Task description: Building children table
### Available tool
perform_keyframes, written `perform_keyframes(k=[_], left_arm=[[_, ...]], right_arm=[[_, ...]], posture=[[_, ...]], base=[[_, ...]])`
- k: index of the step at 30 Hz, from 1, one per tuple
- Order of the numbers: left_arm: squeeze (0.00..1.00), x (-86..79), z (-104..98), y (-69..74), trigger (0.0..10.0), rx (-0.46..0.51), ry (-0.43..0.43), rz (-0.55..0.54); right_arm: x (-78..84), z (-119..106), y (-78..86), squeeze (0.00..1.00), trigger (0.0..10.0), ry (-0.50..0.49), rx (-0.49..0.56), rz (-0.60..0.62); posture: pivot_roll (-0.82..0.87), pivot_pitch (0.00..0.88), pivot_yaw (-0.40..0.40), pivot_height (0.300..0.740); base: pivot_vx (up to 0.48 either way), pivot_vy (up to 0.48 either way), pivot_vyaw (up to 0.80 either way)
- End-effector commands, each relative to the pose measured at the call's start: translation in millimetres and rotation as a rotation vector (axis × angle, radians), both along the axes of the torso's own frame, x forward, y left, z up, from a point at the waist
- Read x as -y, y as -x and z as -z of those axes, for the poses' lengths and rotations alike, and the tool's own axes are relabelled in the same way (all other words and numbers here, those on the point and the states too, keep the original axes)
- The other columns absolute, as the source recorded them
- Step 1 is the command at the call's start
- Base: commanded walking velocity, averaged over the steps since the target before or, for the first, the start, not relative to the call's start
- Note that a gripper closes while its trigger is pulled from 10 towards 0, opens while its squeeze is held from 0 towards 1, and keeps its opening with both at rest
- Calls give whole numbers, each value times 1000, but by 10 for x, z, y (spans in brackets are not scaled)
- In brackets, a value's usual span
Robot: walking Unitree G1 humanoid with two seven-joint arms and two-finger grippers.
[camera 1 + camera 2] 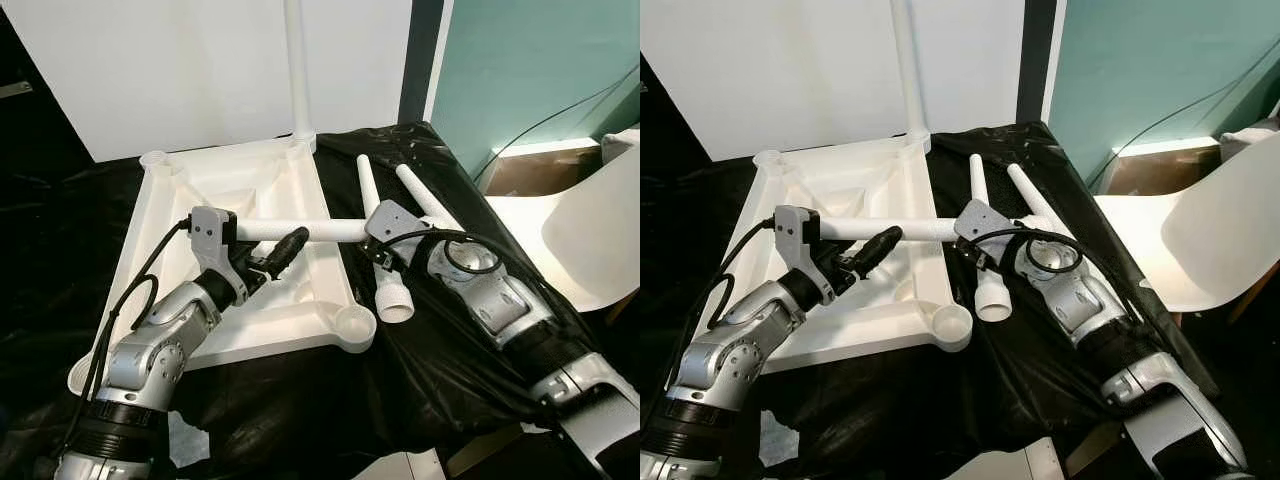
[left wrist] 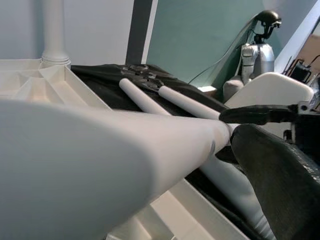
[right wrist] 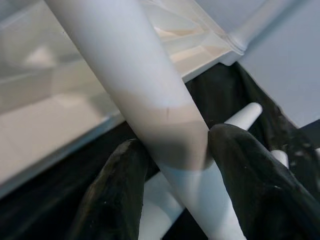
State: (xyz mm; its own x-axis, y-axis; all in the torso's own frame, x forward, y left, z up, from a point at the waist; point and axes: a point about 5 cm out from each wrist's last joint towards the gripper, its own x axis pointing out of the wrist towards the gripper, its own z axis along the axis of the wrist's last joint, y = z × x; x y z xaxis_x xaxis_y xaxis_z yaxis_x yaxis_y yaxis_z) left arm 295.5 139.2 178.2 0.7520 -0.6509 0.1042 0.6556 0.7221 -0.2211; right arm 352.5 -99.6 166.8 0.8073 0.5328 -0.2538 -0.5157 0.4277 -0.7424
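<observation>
Head views first: upturned white tabletop [image 1: 200, 190] fills the left centre of the frame on black sheeting [image 1: 440, 370], one leg already upright [image 1: 297, 70] in its far corner socket. A loose leg [image 1: 300, 231] lies level across the frame's middle, carried between both arms. The left gripper [image 1: 280, 255] is at its left part, and the right gripper [image 1: 378, 245] is at its right end. Two spare legs [image 1: 400, 190] lie on the sheeting at upper centre-right, a white chair [image 1: 570, 240] at right.

Left wrist view: the carried leg looms from the lower left, one black finger [image 2: 280, 170] beside it; whether this gripper clamps it I cannot tell.

Right wrist view: two black fingers [image 3: 250, 185] are closed against the leg's sides.

Risk, as I judge it: held level, the leg must be tipped upright, and could slip or knock the spare legs. The empty near socket [image 1: 355, 325] sits at the tabletop's edge; open room lies above the tabletop.
</observation>
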Motion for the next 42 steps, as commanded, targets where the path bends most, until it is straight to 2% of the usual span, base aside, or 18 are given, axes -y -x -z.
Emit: perform_keyframes(k=[1,6,15,22,26,33,35,42], left_arm=[[0,68,-127,86,10000,122,18,270],[0,65,-117,100,10000,124,18,265],[0,76,-87,99,10000,116,19,257],[0,109,-67,94,10000,112,18,264],[0,121,-60,105,10000,110,17,270],[0,123,-63,106,10000,112,18,271],[0,121,-78,98,10000,118,20,269],[0,115,-101,95,10000,128,44,254]], right_arm=[[6,100,-42,0,10000,51,-13,12],[-31,31,-91,0,10000,43,18,7],[-19,-5,-228,0,10000,98,128,37],[19,7,-299,0,10000,128,169,75],[-35,-84,-328,0,10000,146,244,50],[-55,-76,-366,0,10000,174,252,42],[-67,-115,-407,0,10000,209,285,45],[-104,-239,-431,0,10000,181,317,33]], posture=[[-18,0,51,740],[-15,0,49,740],[-12,0,43,740],[-16,0,43,740],[-12,0,41,740],[-9,0,38,740],[-4,0,33,740],[-5,0,30,740]], base=[[0,0,0],[0,0,0],[0,0,0],[0,0,0],[0,0,0],[0,0,0],[0,0,0],[0,0,0]])
